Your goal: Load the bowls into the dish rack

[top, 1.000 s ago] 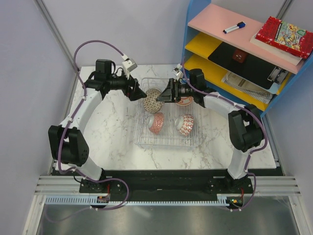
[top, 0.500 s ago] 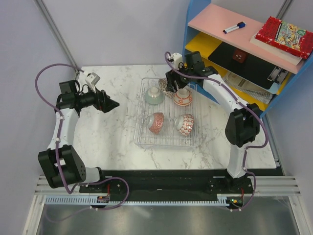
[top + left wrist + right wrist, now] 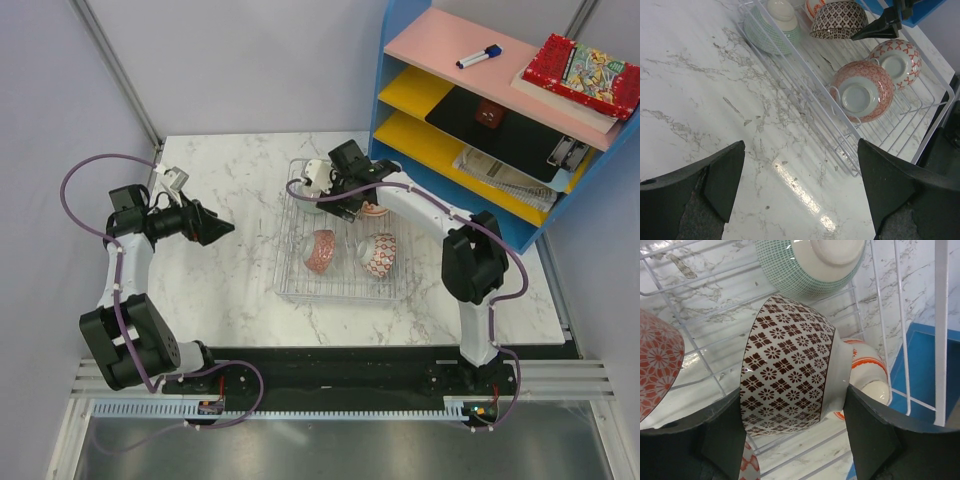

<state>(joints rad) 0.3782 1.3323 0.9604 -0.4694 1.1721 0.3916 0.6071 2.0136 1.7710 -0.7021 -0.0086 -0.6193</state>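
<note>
Left gripper [image 3: 218, 228] has pulled back left, well clear of dish rack [image 3: 340, 297], jaws wide, empty. Right gripper [image 3: 792, 392] has dropped over rack far end, clamped on brown-patterned bowl [image 3: 785, 375], beside green bowl [image 3: 810, 265]. Judgement: last bowl, needs lowering and release.

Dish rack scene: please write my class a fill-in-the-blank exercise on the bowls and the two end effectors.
1. The right end effector is shut on the bowl with the ___ pattern.
2. The left end effector is open and holds ___.
3. The green bowl lies ___ the dish rack.
4. Counting the held one, ___ bowls are in view.
Missing words: brown; nothing; inside; five.
</note>
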